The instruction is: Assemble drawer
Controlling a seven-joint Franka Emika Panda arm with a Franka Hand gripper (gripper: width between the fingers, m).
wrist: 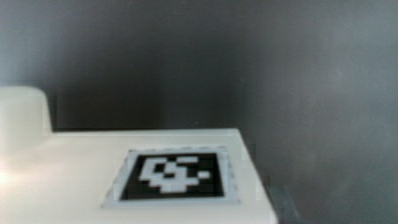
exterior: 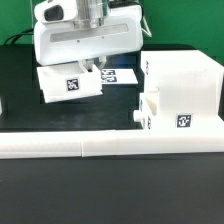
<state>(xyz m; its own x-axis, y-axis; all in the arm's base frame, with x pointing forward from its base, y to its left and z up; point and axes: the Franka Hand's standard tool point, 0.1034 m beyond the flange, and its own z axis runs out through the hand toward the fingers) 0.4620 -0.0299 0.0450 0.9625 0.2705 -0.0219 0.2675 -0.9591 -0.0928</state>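
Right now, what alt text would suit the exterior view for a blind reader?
A white robot gripper holds a white tray bearing a square tag just above a black table. To the exterior view's right stands the cube-shaped housing; a long white bar lies in front.

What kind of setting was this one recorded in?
Likely a robotics lab bench: a black tabletop with a white border bar, a white plastic housing and tray bearing printed square tags, and a robot gripper holding the tray.
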